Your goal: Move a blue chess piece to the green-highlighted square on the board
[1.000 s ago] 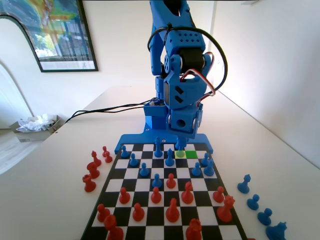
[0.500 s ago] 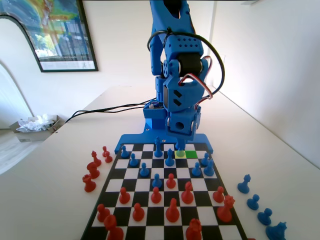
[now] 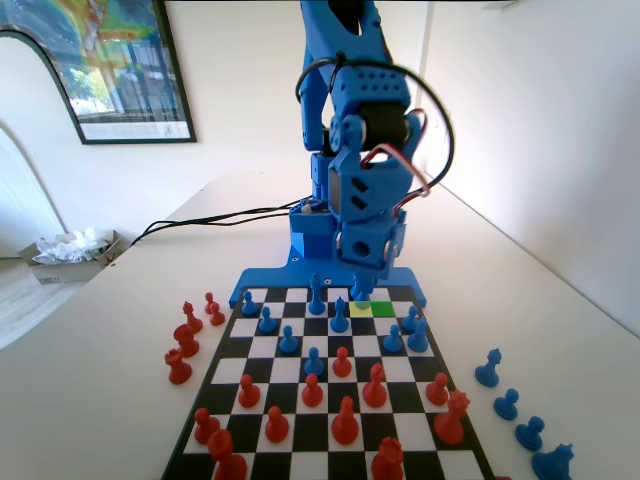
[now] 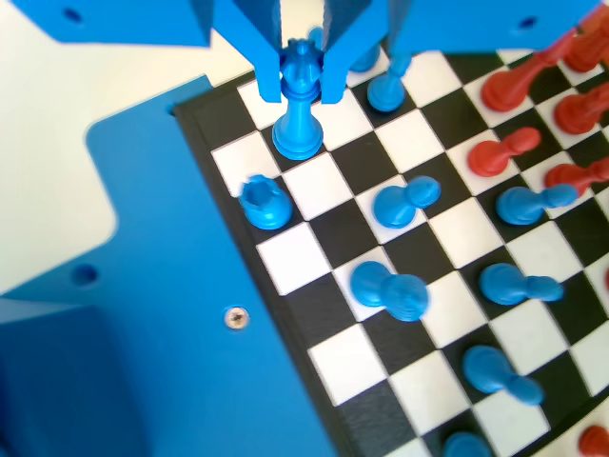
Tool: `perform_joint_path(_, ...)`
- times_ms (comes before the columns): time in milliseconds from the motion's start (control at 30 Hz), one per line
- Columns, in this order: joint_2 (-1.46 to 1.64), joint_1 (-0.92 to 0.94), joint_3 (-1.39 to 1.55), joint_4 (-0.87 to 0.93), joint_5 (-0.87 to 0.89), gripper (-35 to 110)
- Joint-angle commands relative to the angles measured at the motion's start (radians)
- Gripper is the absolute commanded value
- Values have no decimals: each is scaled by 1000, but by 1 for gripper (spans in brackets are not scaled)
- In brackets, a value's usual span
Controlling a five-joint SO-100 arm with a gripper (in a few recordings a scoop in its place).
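Compared with half a second before, I saw the arm's wrist had stayed at about the same height in the fixed view; the pieces on the board [image 3: 330, 400] stood where they had been. The gripper [image 4: 303, 84] hung low over the board's far end, next to the blue border, and its jaws were clamped on the top of the blue chess piece [image 4: 299, 114], one jaw against each side of its head.

In the wrist view that piece had a notched, crown-like top, a slim stem and a wide round base, and it looked taller than the squat blue pieces nearby. Its base sat over a black square in the row beside the border; I could not tell whether it touched the board.

In the fixed view the green-highlighted square [image 3: 381, 309] lay just right of the paler yellow-green square [image 3: 360, 309], with no piece on it.
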Motion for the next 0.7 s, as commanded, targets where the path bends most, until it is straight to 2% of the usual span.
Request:
perform_joint_path(0, 21, -48, -84, 48, 34, 1)
perform_joint_path(300, 9, -78, 3, -78, 60, 1)
perform_joint_path(667, -20, -66, 57, -144, 41, 1)
